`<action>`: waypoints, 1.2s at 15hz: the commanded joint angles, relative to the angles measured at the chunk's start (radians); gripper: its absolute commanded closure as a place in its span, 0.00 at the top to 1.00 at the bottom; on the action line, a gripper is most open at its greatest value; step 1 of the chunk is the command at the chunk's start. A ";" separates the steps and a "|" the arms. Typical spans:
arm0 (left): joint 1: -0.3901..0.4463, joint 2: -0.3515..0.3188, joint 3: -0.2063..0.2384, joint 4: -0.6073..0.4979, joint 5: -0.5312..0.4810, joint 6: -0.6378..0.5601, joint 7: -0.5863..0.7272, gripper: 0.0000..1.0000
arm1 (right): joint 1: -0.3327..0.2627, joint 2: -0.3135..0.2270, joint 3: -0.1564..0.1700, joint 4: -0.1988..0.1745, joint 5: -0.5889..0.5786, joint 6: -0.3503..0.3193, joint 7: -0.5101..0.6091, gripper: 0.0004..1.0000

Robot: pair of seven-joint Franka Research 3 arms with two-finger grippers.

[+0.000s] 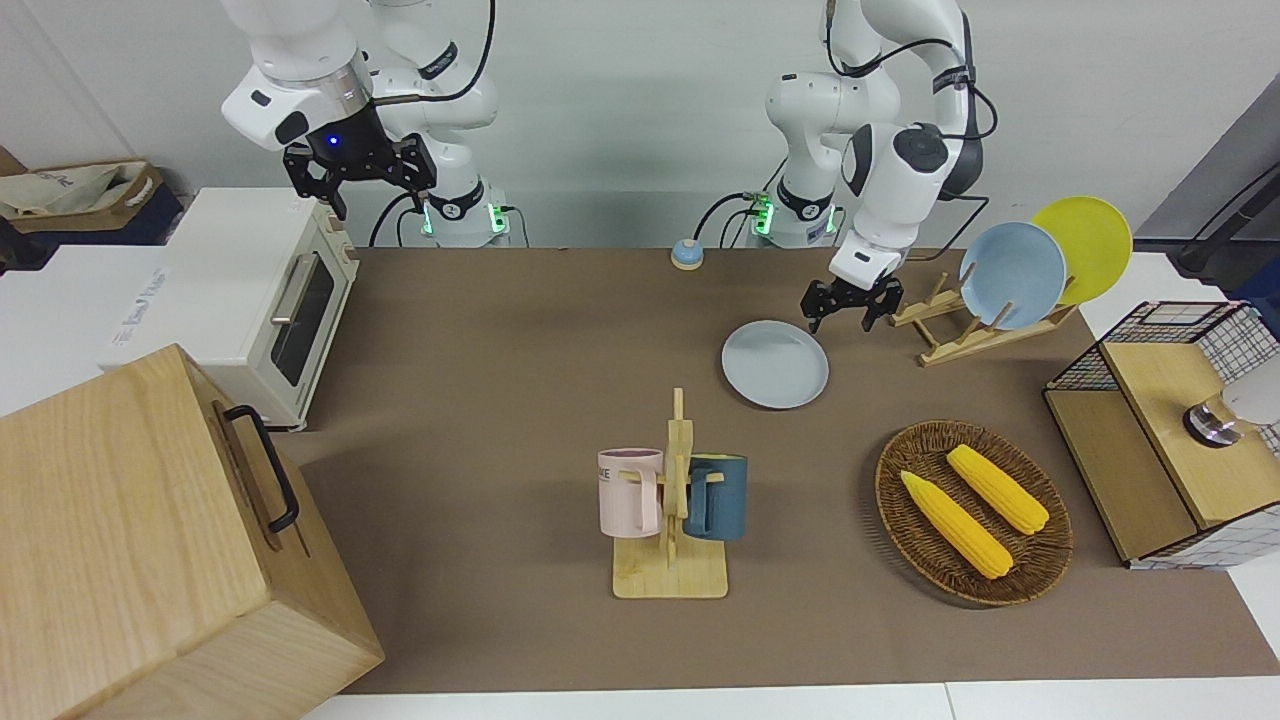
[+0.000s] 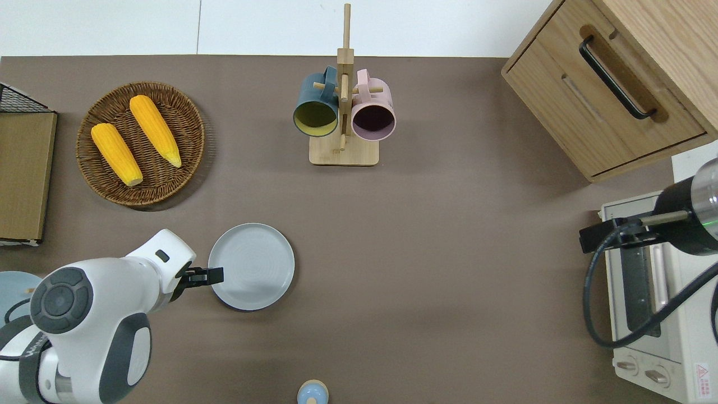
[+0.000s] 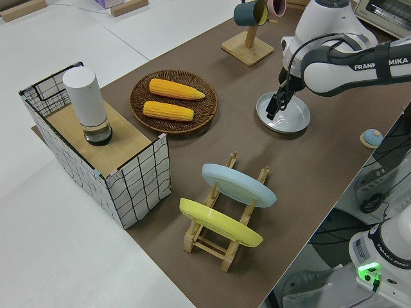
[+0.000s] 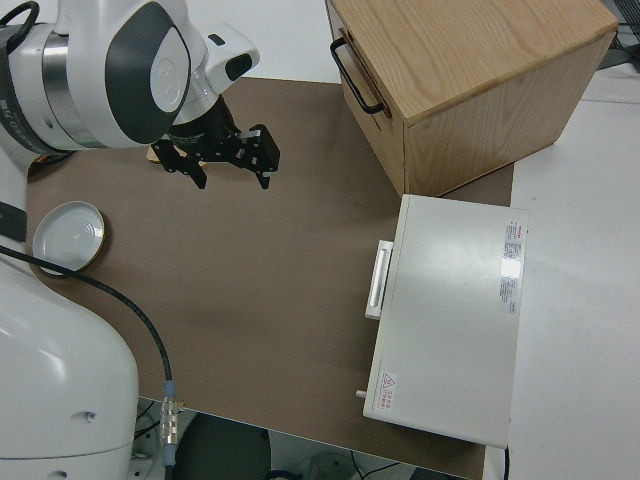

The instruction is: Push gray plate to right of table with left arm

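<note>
gray plate [image 2: 251, 266] lies flat on the table [image 2: 437, 269], matte brown top with white edges, toward the left arm's end and nearer the robots than the wicker basket [image 2: 185, 120] with two corn cobs [image 2: 155, 130]. left gripper [image 2: 216, 275] still above the table, short of the plate's rim on the edge toward the left arm's end; fingers spread apart in the front view, nothing clamped; no contact with the rim yet. left arm [image 2: 84, 311] reaches in from the robots' side. Mug rack [image 2: 343, 151] with a dark blue mug [image 2: 315, 109] and a pink mug [image 2: 373, 115] farther out, mid table. Dish rack [image 1: 960, 330] holds a sky-blue plate [image 1: 1012, 275] and a yellow plate [image 1: 1085, 245] at the left arm's end, beside a wire-sided shelf [image 1: 1150, 400]. Wooden drawer box [image 2: 611, 84] and white toaster oven [image 2: 650, 314] at the right arm's end. Small bell [image 2: 312, 393] near the robots' edge. right gripper [image 1: 355, 165] parked, fingers apart, empty. White walls, white side tables around
</note>
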 commanded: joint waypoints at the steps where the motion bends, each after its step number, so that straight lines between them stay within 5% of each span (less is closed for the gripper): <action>1: -0.013 0.033 -0.003 -0.073 -0.007 0.094 -0.013 0.99 | -0.019 -0.002 0.016 0.009 0.004 -0.016 0.013 0.98; 7: -0.033 0.151 -0.020 -0.076 -0.007 0.198 -0.052 0.99 | -0.020 -0.002 0.016 0.009 0.004 -0.016 0.013 0.98; 10: -0.031 0.156 -0.020 -0.073 -0.007 0.201 -0.052 0.97 | -0.019 -0.002 0.016 0.009 0.004 -0.016 0.013 0.98; 14: -0.025 0.139 -0.020 -0.068 -0.007 0.186 -0.048 0.47 | -0.019 -0.002 0.016 0.009 0.004 -0.016 0.012 0.98; 15: -0.025 0.134 -0.020 -0.068 -0.007 0.180 -0.051 0.26 | -0.019 -0.002 0.016 0.009 0.004 -0.016 0.013 0.98; 17: -0.024 0.134 -0.018 -0.068 -0.007 0.178 -0.050 0.00 | -0.019 -0.002 0.016 0.009 0.004 -0.016 0.012 0.98; 18: -0.024 0.134 -0.018 -0.068 -0.007 0.178 -0.050 0.00 | -0.020 -0.002 0.016 0.009 0.004 -0.016 0.012 0.98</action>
